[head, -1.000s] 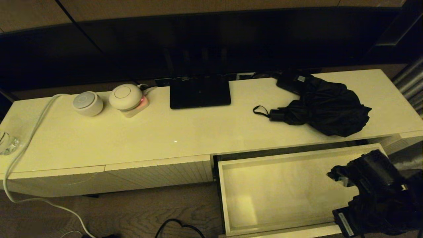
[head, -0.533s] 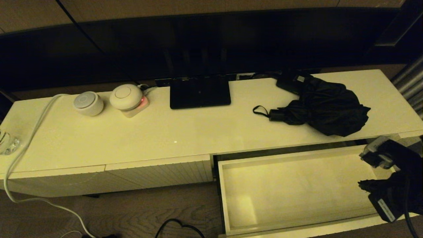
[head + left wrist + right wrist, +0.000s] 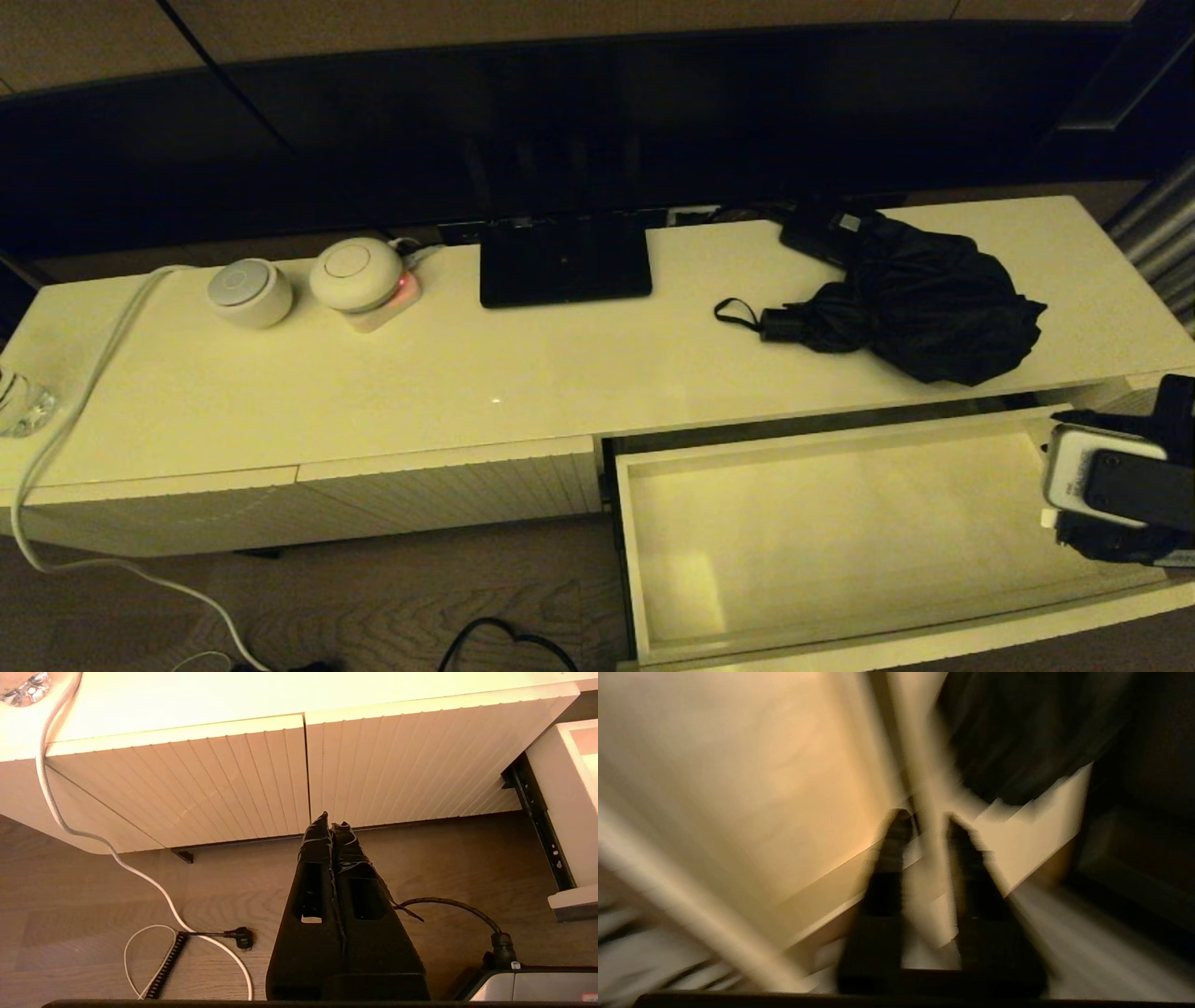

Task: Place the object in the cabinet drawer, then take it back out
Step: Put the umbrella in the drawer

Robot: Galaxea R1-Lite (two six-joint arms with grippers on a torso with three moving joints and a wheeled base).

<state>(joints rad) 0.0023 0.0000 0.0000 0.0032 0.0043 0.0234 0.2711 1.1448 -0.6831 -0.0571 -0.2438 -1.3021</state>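
Drawer (image 3: 653,560) open, folding umbrella (image 3: 920,308) not yet grasped.
Your right gripper (image 3: 924,826), fingers spread and empty, must reach the umbrella.

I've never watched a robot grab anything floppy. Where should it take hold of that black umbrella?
Probably the short handle of the umbrella, from above: it is rigid and sticks out toward the robot's left, clear of the loose bunched fabric, on the cabinet top.

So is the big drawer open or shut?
Open: the drawer is pulled out, showing its bare pale inside. The umbrella lies on the cabinet top.
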